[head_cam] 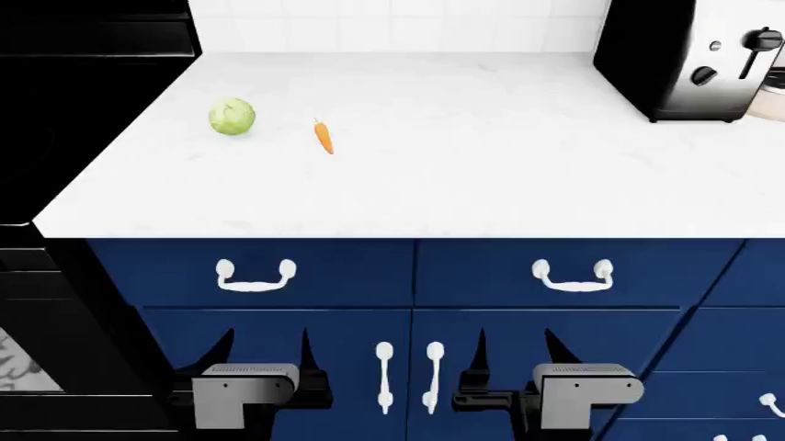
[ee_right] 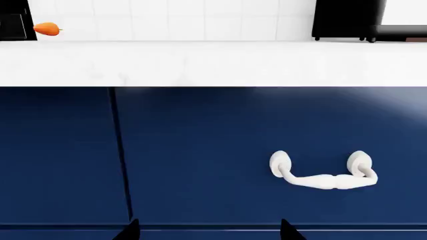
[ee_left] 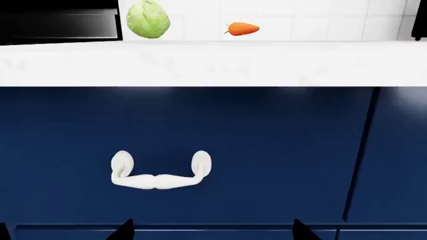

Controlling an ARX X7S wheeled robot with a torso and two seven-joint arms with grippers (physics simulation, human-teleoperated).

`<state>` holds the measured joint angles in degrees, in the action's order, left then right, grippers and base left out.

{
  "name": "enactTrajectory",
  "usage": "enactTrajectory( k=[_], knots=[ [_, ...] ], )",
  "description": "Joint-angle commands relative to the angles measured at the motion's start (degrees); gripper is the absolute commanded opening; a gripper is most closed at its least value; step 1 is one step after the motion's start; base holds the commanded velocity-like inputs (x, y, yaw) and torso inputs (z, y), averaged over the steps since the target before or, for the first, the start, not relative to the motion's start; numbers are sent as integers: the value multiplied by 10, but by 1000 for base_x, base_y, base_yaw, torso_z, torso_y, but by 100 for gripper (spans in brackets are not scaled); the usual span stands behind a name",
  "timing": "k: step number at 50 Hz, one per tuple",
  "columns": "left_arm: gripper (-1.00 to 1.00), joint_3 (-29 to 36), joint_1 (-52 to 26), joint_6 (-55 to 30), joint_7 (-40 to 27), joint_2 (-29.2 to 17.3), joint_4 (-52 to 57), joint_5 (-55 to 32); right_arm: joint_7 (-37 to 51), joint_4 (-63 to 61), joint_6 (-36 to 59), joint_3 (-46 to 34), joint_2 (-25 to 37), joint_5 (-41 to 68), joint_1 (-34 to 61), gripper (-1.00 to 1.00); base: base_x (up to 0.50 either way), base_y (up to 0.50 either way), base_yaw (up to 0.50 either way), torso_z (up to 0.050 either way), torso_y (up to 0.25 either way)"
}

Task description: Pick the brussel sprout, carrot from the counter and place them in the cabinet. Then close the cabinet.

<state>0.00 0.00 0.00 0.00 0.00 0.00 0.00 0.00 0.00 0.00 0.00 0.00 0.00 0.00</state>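
Note:
The brussel sprout point(head_cam: 232, 117) point(ee_left: 147, 19), a pale green leafy ball, lies on the white counter point(head_cam: 442, 175) toward its back left. The carrot point(head_cam: 324, 137) point(ee_left: 241, 29) point(ee_right: 47, 29) lies just right of it. Both grippers hang low in front of the navy cabinet doors point(head_cam: 331, 367), well below the counter. My left gripper point(head_cam: 264, 354) point(ee_left: 211, 231) is open with nothing between its fingers. My right gripper point(head_cam: 513, 354) point(ee_right: 207, 231) is open and empty too. The cabinet doors below the drawers appear shut.
A black stove point(head_cam: 73, 110) borders the counter on the left. A black and chrome toaster point(head_cam: 687, 55) stands at the back right. Two navy drawers with white handles point(head_cam: 255, 276) point(head_cam: 572, 276) sit under the counter edge; more drawers point(head_cam: 736, 367) at right.

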Motion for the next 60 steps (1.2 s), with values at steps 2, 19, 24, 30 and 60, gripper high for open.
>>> enactTrajectory(
  k=[2, 19, 24, 30, 60],
  knots=[
    [100, 15, -2, -11, -16, -10, -1, -10, 18, -1, 13, -15, 12, 7, 3, 100, 0, 0, 0, 0, 0],
    [100, 38, -50, -111, -36, -43, 99, -35, 50, -100, 114, -36, 39, 27, 26, 100, 0, 0, 0, 0, 0],
    [100, 46, -64, -135, -37, -55, 142, -33, 52, -147, 163, -39, 50, 31, 43, 100, 0, 0, 0, 0, 0],
    [100, 55, -82, -184, -26, -76, 189, -35, 38, -206, 211, -47, 67, 46, 62, 100, 0, 0, 0, 48, 9],
    [100, 65, -188, -388, -7, -118, 326, -75, 23, -335, 300, -66, 99, 71, 166, 100, 65, 326, 0, 50, 18]
  ],
)
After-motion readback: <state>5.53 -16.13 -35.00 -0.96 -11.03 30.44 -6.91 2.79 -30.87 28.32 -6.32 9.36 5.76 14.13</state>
